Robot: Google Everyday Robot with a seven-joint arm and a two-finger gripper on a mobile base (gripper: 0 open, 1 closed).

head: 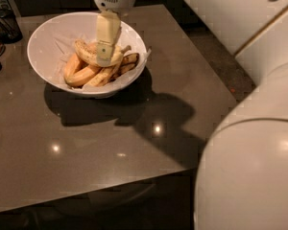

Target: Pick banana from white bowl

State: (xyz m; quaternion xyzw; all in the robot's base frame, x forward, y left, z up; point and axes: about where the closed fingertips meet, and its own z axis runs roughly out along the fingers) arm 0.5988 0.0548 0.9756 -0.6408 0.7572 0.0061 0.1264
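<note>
Gripper (104,60), whether spread or closed cannot be told, hangs over the white bowl (42,35), its tip hiding part of the banana (88,54) atop plainer bananas (81,74); table (134,143); white robot body (249,171) cut off at right.

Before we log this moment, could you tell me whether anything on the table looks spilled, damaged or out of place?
Nothing stands out. The white bowl sits upright on the table with nothing spilled around it, and the gripper hangs over the bowl, still above the banana.
</note>
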